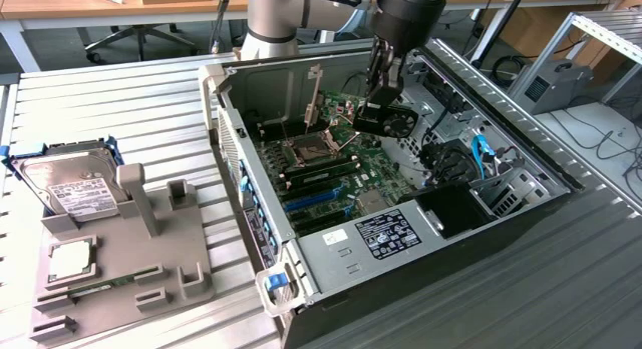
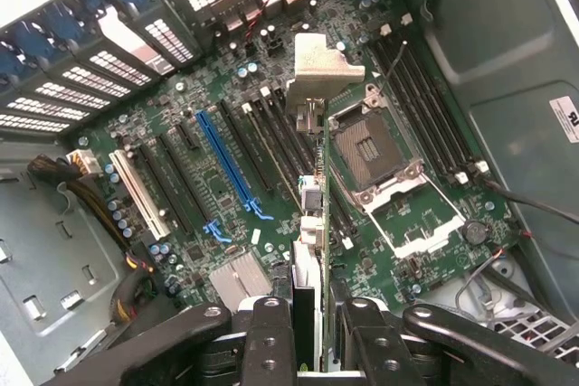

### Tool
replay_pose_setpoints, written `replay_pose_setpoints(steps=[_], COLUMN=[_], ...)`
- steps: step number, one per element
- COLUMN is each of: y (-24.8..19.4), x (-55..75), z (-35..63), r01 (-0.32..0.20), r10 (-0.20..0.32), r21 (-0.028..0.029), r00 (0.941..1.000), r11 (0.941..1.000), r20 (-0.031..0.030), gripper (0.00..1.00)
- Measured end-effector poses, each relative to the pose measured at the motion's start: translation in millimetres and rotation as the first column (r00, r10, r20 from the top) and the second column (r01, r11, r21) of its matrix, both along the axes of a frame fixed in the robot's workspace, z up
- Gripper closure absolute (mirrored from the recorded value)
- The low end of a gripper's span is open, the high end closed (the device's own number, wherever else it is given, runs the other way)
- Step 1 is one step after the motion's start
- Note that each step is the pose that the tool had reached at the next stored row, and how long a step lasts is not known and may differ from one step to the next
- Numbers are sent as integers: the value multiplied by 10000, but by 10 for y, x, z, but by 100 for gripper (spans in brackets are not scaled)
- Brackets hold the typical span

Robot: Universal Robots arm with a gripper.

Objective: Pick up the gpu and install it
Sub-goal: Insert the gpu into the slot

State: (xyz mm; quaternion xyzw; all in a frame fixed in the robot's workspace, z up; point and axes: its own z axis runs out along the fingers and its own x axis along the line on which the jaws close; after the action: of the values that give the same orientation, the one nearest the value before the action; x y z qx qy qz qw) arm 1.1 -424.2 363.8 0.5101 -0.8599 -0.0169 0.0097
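The gpu (image 1: 386,122), a green card with a black round fan, hangs inside the open computer case (image 1: 331,266) above the motherboard (image 1: 326,180). My gripper (image 1: 384,82) is shut on its upper edge. In the wrist view the gpu (image 2: 314,223) appears edge-on between my fingers (image 2: 271,336), with its silver end bracket (image 2: 327,65) pointing away from the camera. It hovers over the row of expansion slots between the blue slot (image 2: 226,164) and the processor socket (image 2: 375,146), apart from the motherboard (image 2: 181,214).
A grey parts holder (image 1: 150,244) on the exterior view's left carries a silver hard drive (image 1: 65,180), a square chip (image 1: 72,259) and a narrow green memory stick (image 1: 95,283). Case walls, drive bays (image 1: 497,191) and loose cables (image 2: 127,277) surround the motherboard.
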Motion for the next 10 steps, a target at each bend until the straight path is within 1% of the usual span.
replay_pose_setpoints(steps=[10], y=[0], x=[1], z=[0], r01=[-165], r10=[165], r21=[0], r00=[9999], r11=[9999], r20=[0], gripper=[74])
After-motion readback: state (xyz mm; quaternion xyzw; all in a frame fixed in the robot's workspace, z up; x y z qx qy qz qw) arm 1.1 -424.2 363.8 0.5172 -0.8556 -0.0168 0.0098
